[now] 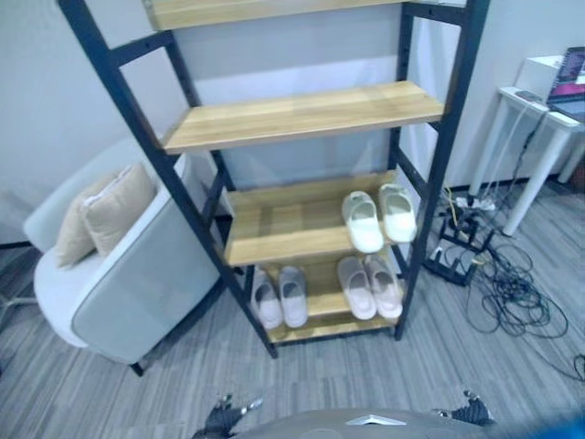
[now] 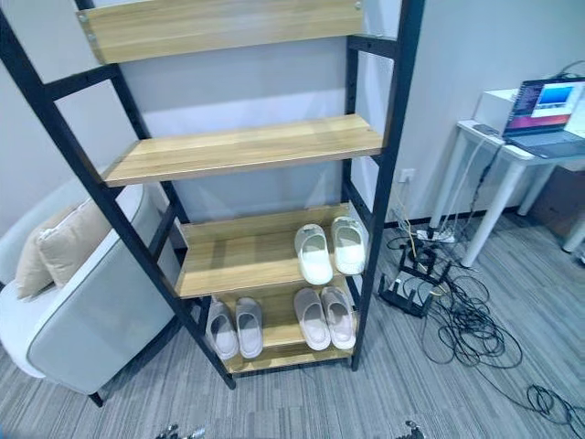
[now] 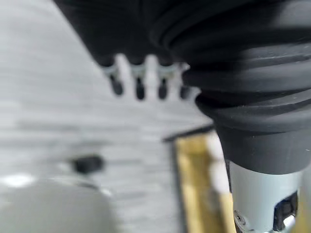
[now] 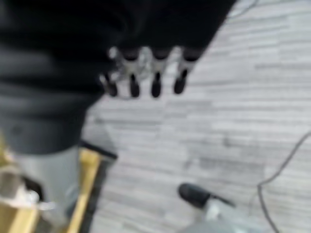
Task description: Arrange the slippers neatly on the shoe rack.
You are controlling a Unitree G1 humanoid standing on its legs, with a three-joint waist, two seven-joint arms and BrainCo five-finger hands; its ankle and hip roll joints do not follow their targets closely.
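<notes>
The shoe rack (image 1: 292, 114) has a black frame and wooden shelves and stands straight ahead. A white pair of slippers (image 1: 379, 218) sits side by side at the right end of the second shelf from the bottom. On the bottom shelf, a pale pink pair (image 1: 369, 285) lies at the right and a light grey pair (image 1: 280, 297) at the left. My left hand (image 3: 139, 80) and right hand (image 4: 155, 80) hang low over the grey floor, well short of the rack. Their fingers are relaxed and hold nothing. Both hands also show at the lower edge of the left eye view.
A grey armchair (image 1: 137, 274) with beige cushions (image 1: 105, 212) stands close against the rack's left side. At the right are a white desk (image 2: 512, 155) with a laptop (image 2: 547, 105), and tangled cables (image 2: 466, 320) on the floor by the rack's right post.
</notes>
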